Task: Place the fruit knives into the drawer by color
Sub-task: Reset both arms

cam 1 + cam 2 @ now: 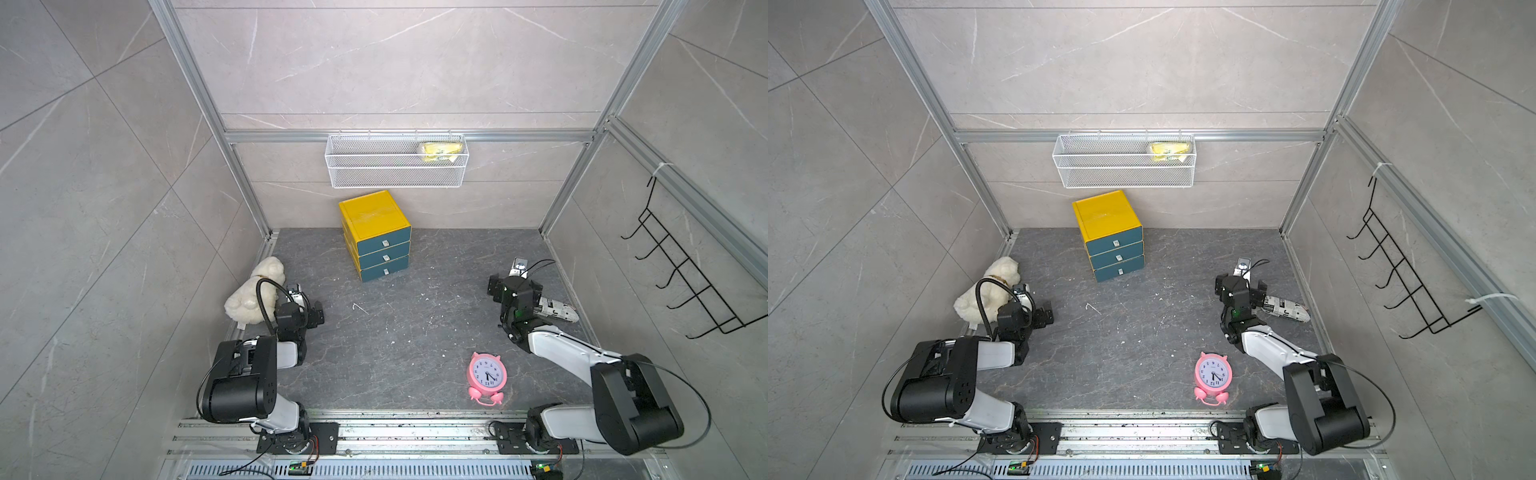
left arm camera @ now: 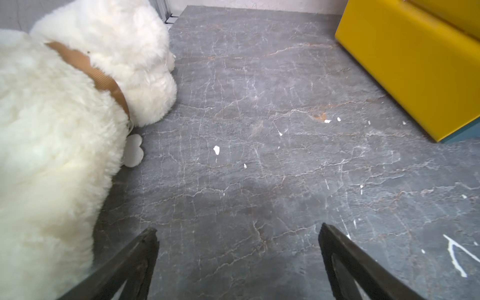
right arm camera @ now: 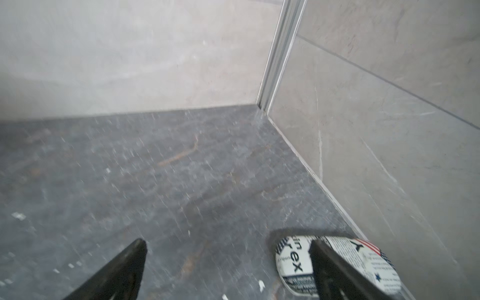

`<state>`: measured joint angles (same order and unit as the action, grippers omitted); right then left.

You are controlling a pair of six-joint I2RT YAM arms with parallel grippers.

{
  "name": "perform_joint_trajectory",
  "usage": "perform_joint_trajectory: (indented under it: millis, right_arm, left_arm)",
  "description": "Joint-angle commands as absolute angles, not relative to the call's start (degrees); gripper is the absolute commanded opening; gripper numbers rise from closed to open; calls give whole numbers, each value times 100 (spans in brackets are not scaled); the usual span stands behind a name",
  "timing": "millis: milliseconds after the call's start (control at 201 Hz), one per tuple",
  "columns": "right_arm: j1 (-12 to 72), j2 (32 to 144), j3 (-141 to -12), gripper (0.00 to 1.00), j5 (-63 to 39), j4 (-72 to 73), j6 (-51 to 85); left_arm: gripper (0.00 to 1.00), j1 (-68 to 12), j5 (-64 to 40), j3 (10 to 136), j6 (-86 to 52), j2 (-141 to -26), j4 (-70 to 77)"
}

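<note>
Both arms' jaws stood open, empty; no fruit knives visible; the drawer (image 1: pixel 376 235), probably light, wanted holding by its silver pull (image 1: pixel 385 242).

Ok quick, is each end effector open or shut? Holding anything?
Left end effector: open, holding nothing.
Right end effector: open, holding nothing.

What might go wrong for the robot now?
The open left gripper sits close beside the plush toy; moving off, it might snag the fur. The open right gripper sits right by the printed pouch and could nudge it. The drawer fronts are all shut, so nothing can go in yet.
</note>
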<state>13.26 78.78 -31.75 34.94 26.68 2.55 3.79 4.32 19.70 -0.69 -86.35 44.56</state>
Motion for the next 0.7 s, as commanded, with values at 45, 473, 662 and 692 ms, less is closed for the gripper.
perform_joint_trajectory:
  millis: [45,473,662,692]
  right_arm:
    - [1193,7766,-2958,99,3204,3311,-142]
    - [1259,7996,-2271,99,3464,4118,216]
    - [1130,8508,-2425,99,2490,4337,86]
    - [1119,8598,-2411,99,2428,4543,32]
  left_arm:
    - [100,403,378,2038,-176,-8583,4891]
    - [100,402,387,2035,-167,-8578,4880]
    - [100,404,383,2037,-174,-8579,4880]
    - [100,400,387,2036,-171,-8585,4878]
